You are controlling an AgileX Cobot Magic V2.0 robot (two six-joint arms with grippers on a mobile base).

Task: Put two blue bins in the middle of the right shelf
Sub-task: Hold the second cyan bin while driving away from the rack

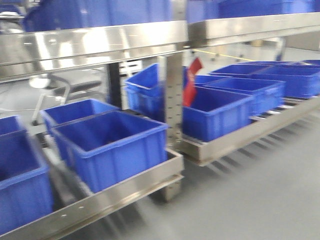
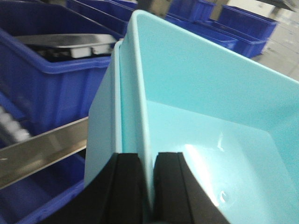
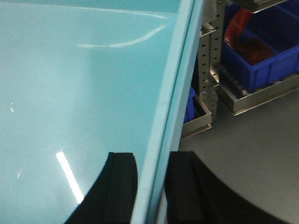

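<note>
A light blue bin (image 2: 210, 107) fills both wrist views, and both grippers hold it. My left gripper (image 2: 148, 186) is shut on its left wall, one black finger (image 2: 126, 186) outside and one inside. On the opposite wall (image 3: 173, 93) my right gripper (image 3: 152, 186) is shut the same way, the rim between its fingers. The bin's smooth floor (image 3: 70, 84) shows nothing in it. Neither gripper nor this bin appears in the blurred front view. The right shelf (image 1: 240, 137) there carries several dark blue bins (image 1: 220, 112) on its visible level.
The left shelf (image 1: 115, 192) holds more dark blue bins (image 1: 110, 145) at its front edge. A perforated steel upright (image 1: 173, 95) stands between the shelves. Something red (image 1: 192, 82) sticks out of a bin beside it. Grey floor (image 1: 260, 195) lies in front.
</note>
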